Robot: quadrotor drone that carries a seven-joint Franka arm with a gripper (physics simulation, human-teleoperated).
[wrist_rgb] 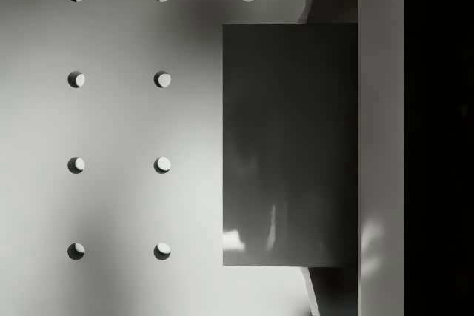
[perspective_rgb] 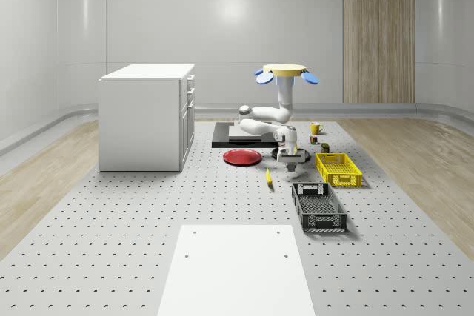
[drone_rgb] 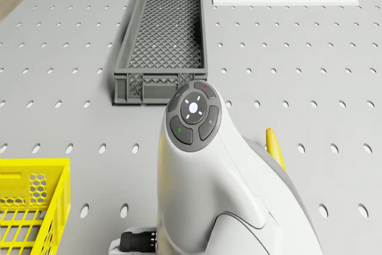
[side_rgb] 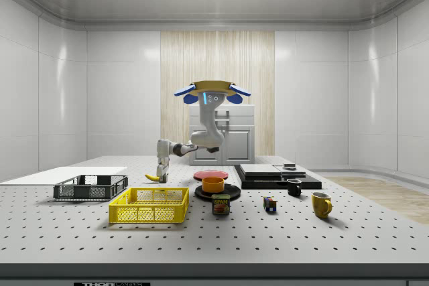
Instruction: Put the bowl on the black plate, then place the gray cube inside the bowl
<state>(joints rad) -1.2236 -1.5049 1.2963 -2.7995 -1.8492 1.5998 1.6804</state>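
In the whole-scene view the hovering drone (perspective_rgb: pixel 286 71) sits upper centre, its gripper (perspective_rgb: pixel 289 156) low over the table (perspective_rgb: pixel 111 220) at mid-frame; in the side view the orange bowl (side_rgb: pixel 213 184) sits on the black plate (side_rgb: pixel 201 193), centre; in the wrist view the smooth, glossy gray cube (wrist_rgb: pixel 290 144) stands right of centre, held between the fingers.

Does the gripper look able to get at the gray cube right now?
Probably yes: the gripper hangs low, already holding the gray cube, while the drone hovers above the table.
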